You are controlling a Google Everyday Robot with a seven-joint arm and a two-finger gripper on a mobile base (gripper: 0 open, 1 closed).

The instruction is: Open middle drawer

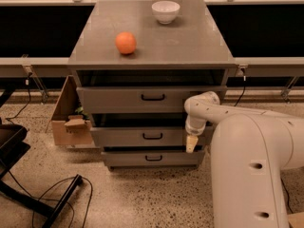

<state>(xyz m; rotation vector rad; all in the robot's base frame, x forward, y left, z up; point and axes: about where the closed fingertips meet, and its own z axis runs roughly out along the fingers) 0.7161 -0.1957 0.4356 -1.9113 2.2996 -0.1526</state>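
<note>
The grey cabinet (152, 46) has three drawers. The middle drawer (123, 137) has a plain grey front with a small black bar handle (152, 136). Its front stands a little forward of the lowest drawer (128, 158), and a dark gap shows above it. My gripper (191, 144) hangs from the white arm (247, 146), pointing down against the right end of the middle drawer's front, well right of the handle. The top drawer (118, 99) also stands slightly out.
An orange (126, 42) and a white bowl (166, 11) sit on the cabinet top. A cardboard box (69, 122) stands against the cabinet's left side. Black chair legs and cables (52, 198) lie on the floor at the lower left.
</note>
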